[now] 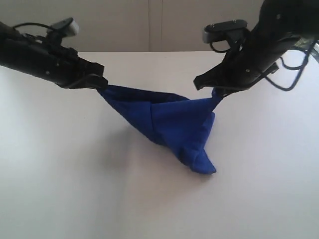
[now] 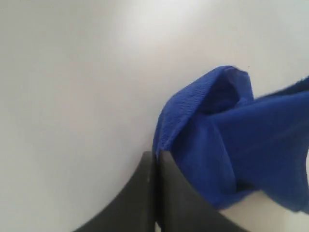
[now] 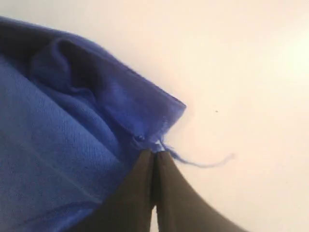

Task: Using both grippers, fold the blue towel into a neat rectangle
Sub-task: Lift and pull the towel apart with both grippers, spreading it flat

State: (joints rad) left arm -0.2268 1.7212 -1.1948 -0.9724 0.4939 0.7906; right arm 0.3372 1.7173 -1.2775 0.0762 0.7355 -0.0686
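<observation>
The blue towel point(image 1: 169, 122) hangs slack between both arms above the white table, its lowest fold touching the tabletop near the front. My left gripper point(image 1: 101, 82) is shut on the towel's left corner; in the left wrist view the black fingers point(image 2: 174, 193) pinch the cloth edge point(image 2: 231, 140). My right gripper point(image 1: 215, 91) is shut on the right corner. The right wrist view shows the jaws pressed together on the towel point(image 3: 72, 145), with a loose blue thread point(image 3: 207, 163) trailing from the pinched corner. The white tag is not visible.
The white table point(image 1: 75, 189) spreads around and below the towel. A pale wall with panel seams point(image 1: 149, 25) stands behind it. Black cables point(image 1: 294, 69) loop off the right arm.
</observation>
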